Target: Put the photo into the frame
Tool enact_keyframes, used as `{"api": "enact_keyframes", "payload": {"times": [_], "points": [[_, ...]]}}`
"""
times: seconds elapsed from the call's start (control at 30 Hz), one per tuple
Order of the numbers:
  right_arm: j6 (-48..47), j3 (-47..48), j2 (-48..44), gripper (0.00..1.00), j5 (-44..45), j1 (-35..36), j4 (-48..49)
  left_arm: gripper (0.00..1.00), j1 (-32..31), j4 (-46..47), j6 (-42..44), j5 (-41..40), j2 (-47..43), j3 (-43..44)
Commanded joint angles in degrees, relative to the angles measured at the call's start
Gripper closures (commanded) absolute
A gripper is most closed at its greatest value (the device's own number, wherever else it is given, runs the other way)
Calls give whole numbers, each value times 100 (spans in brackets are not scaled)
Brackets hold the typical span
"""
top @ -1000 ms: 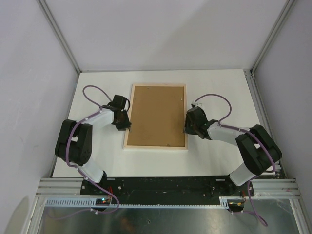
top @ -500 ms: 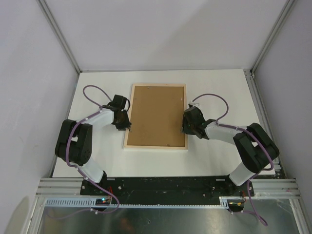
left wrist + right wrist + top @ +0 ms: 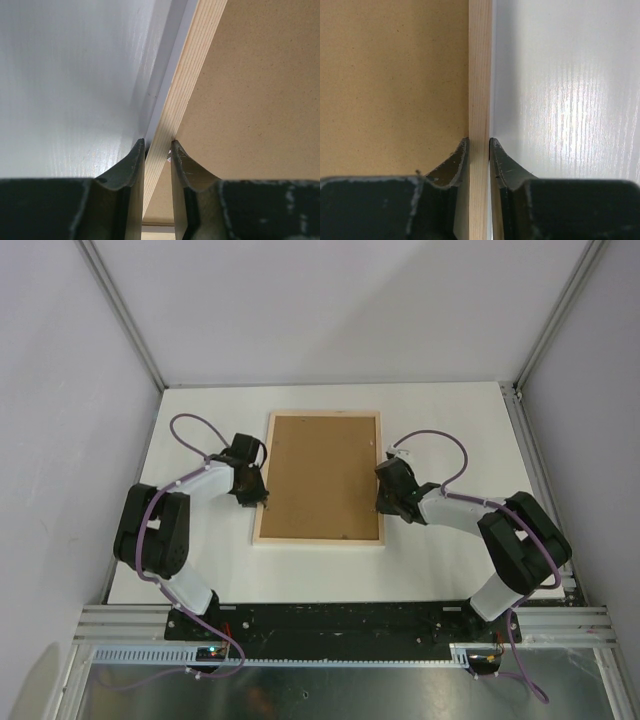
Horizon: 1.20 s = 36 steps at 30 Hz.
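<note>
I noted the frame (image 3: 325, 415) lay back-up, long axis running away from me, both arms equally near: left gripper (image 3: 156, 147) pinched narrow on its left rail, right gripper (image 3: 479, 142) likewise on its right rail; photo not visible.

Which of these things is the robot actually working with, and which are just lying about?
Job: frame, gripped on its side rails by left tool and right tool; backing board in it.
Lying about: nothing visible; photo out of view.

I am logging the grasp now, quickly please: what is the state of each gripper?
The left gripper is closed on the frame, at its left rail.
The right gripper is closed on the frame, at its right rail.
</note>
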Motion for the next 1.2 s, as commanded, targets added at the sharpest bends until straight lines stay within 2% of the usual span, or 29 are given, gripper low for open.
{"api": "enact_keyframes", "payload": {"times": [0.0, 0.13, 0.27, 0.43, 0.6, 0.73, 0.8, 0.9, 1.17], "points": [[-115, -45, 183, 92, -133, 174, -529, 100, -23, -81, -37, -165, 218, 143], [-134, -114, 102, 94, -181, 309, -518, 100, 3, -80, -44, -142, 389, 358], [-12, -256, 43, 92, -261, 466, -404, 100, 95, -71, 13, -200, 685, 691], [482, -786, -113, 76, -464, 730, 167, 100, 139, 69, 375, -389, 1098, 1326], [826, -1003, -225, 70, -593, 1296, 624, 100, 153, 257, 913, -338, 1530, 2002], [865, -1011, -265, 61, -710, 1672, 928, 100, 153, 317, 1505, -199, 1828, 2588], [840, -1011, -303, 54, -760, 1701, 977, 97, 158, 325, 1807, -109, 1937, 2815], [759, -1011, -437, 41, -808, 1602, 945, 87, 180, 322, 2075, 40, 2003, 3032], [663, -1014, -981, 26, -965, 1102, 865, 63, 437, 319, 1878, 198, 1722, 3238]]}}
